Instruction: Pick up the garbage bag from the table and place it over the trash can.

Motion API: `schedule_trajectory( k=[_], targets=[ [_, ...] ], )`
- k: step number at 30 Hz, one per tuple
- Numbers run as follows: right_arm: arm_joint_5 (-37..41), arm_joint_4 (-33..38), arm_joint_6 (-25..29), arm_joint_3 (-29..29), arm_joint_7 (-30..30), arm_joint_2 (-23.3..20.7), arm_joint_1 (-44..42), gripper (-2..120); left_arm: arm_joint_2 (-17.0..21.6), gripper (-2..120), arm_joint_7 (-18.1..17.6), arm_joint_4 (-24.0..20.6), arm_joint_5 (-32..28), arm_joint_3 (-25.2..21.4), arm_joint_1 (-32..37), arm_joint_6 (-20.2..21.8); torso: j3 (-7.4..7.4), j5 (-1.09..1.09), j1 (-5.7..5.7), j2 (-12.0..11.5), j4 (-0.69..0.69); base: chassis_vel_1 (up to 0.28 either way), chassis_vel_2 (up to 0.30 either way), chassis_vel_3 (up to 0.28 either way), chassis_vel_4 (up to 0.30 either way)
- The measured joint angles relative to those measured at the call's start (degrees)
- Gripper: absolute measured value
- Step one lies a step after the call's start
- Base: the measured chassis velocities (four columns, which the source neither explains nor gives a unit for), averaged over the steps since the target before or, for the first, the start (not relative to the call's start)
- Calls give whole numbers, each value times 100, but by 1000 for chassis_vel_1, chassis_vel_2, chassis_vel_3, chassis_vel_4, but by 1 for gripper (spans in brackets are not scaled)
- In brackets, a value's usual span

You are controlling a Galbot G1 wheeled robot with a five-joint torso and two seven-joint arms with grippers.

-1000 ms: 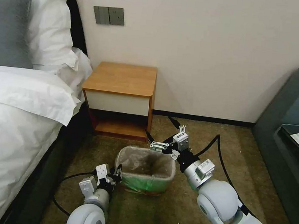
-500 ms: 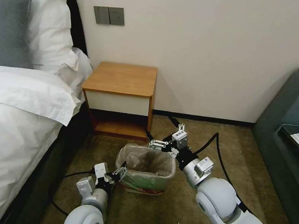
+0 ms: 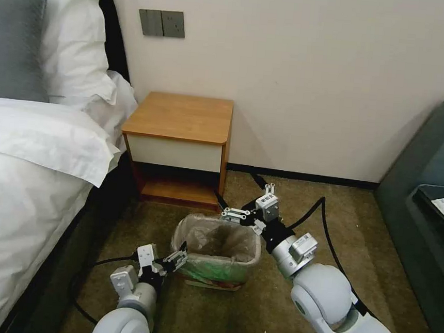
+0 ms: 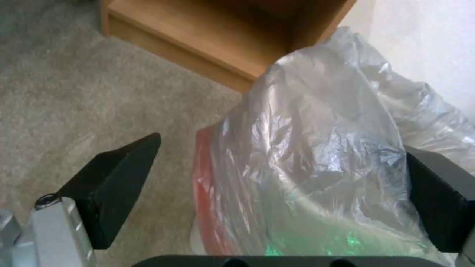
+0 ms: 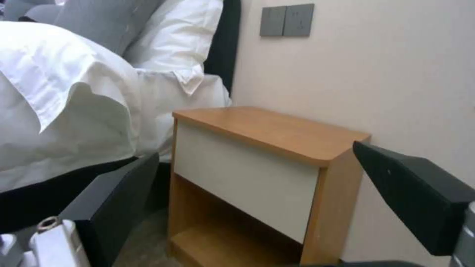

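The garbage bag, crinkled grey plastic, lines the light-green trash can on the carpet in front of the table. Its red band lies folded down over the can's outside. My left gripper is open at the can's near left corner. In the left wrist view the bag bulges between its spread fingers. My right gripper hangs open just above the far right corner of the rim. In the right wrist view it faces the table.
A bed with white linen runs along the left. A dark sofa stands at the right. Black cables trail over the carpet by the right arm. The wall rises right behind the table.
My left gripper has opened off the bag's rim and the left arm has stayed roughly in place. The right gripper shifted slightly, then held still.
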Motion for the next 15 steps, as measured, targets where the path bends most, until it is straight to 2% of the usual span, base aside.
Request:
schedule_trajectory(
  k=[4, 7, 9, 11, 15],
  targets=[
    [9, -31, -6, -27, -25, -6, -7, 100, 10, 100, 123, -43, -4, -59, 40, -73, 0, 0, 0, 0, 0, 0, 0, 0, 0],
    [71, -80, -82, -31, -263, -79, -11, 100, 9, 100, 177, -47, -4, -99, 59, -120, 0, 0, 0, 0, 0, 0, 0, 0, 0],
    [15, -197, -231, -50, -840, -250, 12, 100, 14, 100, 211, -24, -2, -127, 64, -168, 0, 0, 0, 0, 0, 0, 0, 0, 0],
    [-66, -264, -229, -86, -960, -297, 49, 100, 15, 100, 215, -10, -2, -131, 62, -175, 0, -1, 0, 0, 0, 0, 0, 0, 0],
    [-329, -878, -174, -506, -1413, -410, 540, 100, -25, 100, 252, 56, 2, -126, 43, -214, 0, 0, 0, 0, 1, 0, 0, 0, 0]
  ],
)
